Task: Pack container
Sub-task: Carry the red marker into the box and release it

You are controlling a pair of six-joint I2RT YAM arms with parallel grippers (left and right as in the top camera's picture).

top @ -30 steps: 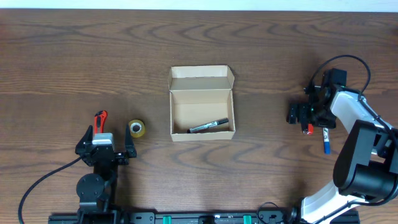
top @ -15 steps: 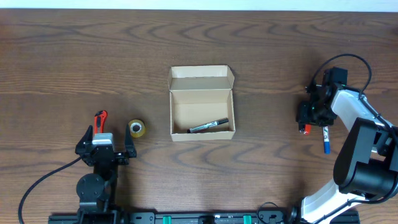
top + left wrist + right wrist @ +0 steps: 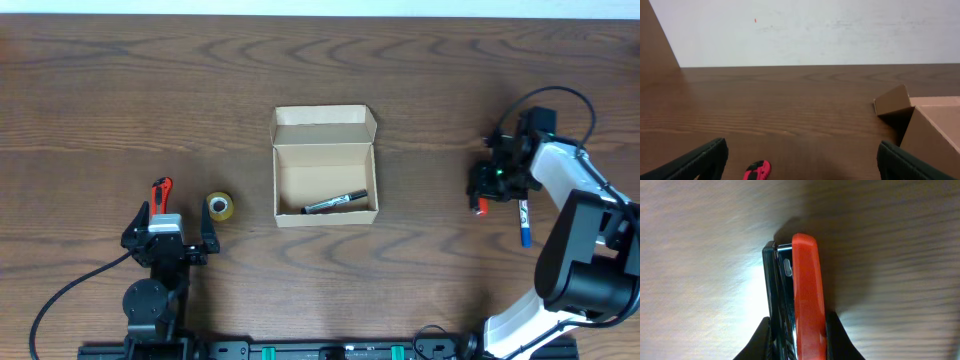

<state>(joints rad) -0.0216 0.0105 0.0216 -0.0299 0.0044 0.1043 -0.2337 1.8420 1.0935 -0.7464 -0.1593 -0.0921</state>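
On the wooden table [image 3: 100, 100], at its middle, the container [image 3: 325, 156] stands with its flap lid folded back toward the far edge, and a black marker [image 3: 335, 202] is laid inside by the near wall; well apart, the right gripper [image 3: 484, 192] is closed on a slim red-and-black object [image 3: 802, 295]; the left gripper [image 3: 800, 162] is parked with jaws wide and nothing between them, near a tape roll [image 3: 220, 207] and a red cutter [image 3: 160, 190]; a blue pen [image 3: 523, 225] is left beside the right arm. The hold is judged to be taken near one end, so the object could be twisted loose during the carry, or caught on the rim if lowered crosswise.
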